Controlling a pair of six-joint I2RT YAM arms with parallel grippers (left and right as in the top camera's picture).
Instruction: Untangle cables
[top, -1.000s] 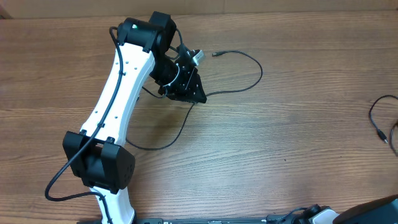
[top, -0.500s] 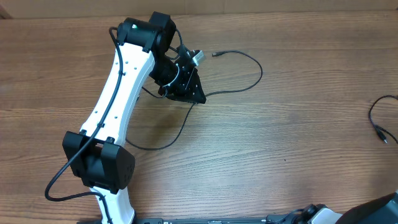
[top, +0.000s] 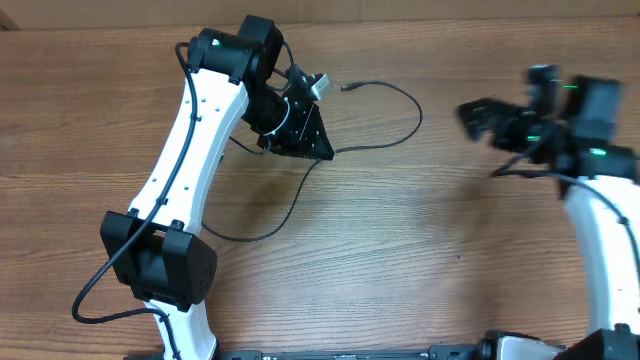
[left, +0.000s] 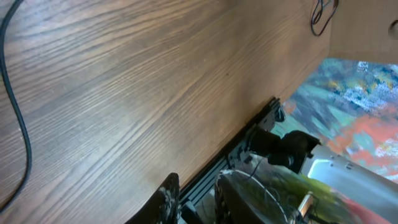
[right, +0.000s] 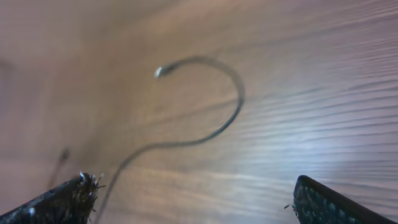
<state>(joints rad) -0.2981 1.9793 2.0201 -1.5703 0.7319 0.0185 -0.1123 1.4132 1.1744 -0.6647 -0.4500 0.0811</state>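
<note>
The left arm (top: 190, 160) reaches across the tabletop (top: 420, 250). Its left gripper (top: 322, 152) sits almost where it was a second ago, right over the long cable (top: 405, 100). In the wrist view the jaws look narrow, but I cannot tell whether they pinch the cord or only straddle it. From the left gripper the cord trails down and leftward in a slack curve. To the right it opens into a loop that ends in a plug up and right of the left gripper.

Well right of the left gripper is the change: the right arm (top: 600, 230) has swung into view, blurred. Its right gripper (top: 475, 115) is spread wide and empty, pointing back toward the loop. Its wrist view shows a hooked cable (right: 238, 93) lying on the wood, but I cannot say which cord it is. The right gripper is nearing the long cable.
</note>
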